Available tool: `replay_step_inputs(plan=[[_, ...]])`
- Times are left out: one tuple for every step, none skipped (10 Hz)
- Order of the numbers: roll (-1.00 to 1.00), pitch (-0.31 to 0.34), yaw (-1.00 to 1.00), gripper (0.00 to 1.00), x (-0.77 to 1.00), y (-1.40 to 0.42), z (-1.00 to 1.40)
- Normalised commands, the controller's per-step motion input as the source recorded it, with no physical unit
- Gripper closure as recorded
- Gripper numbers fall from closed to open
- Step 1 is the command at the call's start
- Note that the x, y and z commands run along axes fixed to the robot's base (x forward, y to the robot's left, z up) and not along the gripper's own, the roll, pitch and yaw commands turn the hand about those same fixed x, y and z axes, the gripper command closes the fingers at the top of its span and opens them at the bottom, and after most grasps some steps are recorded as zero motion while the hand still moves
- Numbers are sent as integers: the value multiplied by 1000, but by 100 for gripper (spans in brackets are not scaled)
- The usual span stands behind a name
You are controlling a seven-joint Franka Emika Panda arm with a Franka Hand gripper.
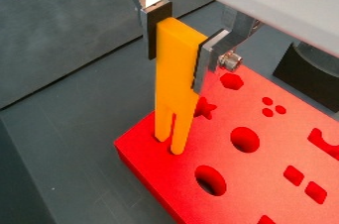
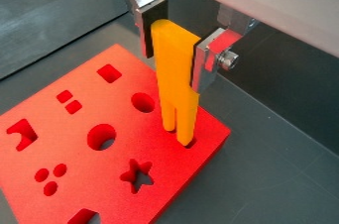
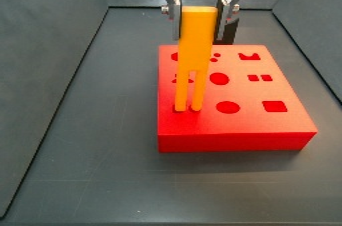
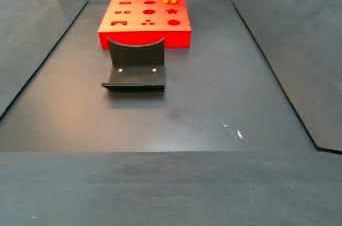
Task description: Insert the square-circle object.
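The square-circle object (image 1: 175,79) is a tall orange-yellow piece with two thin prongs pointing down. It hangs upright over the red block (image 1: 252,183), a slab with several shaped holes. My gripper (image 1: 181,45) is shut on the piece's flat upper block, with a finger on each side, as both wrist views show (image 2: 180,45). In a side view the gripper (image 3: 199,15) is above the block's far left part and the prong tips of the piece (image 3: 195,50) reach the block's top (image 3: 241,140) near its left edge. I cannot tell whether the tips are in the holes.
The dark fixture (image 4: 134,70) stands on the floor right in front of the red block (image 4: 140,38). Sloping dark walls (image 4: 40,60) enclose the floor on both sides. A star hole (image 2: 133,175) and round holes lie near the prongs.
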Motion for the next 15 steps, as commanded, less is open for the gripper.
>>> replay_step_inputs(plan=[[0,-43,0,100,-66,0,0],[0,-41,0,100,-40,0,0],[0,-16,37,100,0,-37,0],[0,-16,17,100,0,-29,0],[11,-14,17,100,0,-40,0],[10,-16,0,100,0,0,0],[10,-10,0,100,-14,0,-3],[4,-17,0,100,-71,-9,0],[6,-17,0,100,-77,0,-34],[21,-4,0,100,0,0,-91],[51,-9,-49,100,11,-23,-286],[106,-19,-54,100,0,-29,-429],[147,-24,-43,100,0,-66,-511],[111,-41,-54,100,0,-63,-560],[44,-76,-60,100,0,-31,-623]])
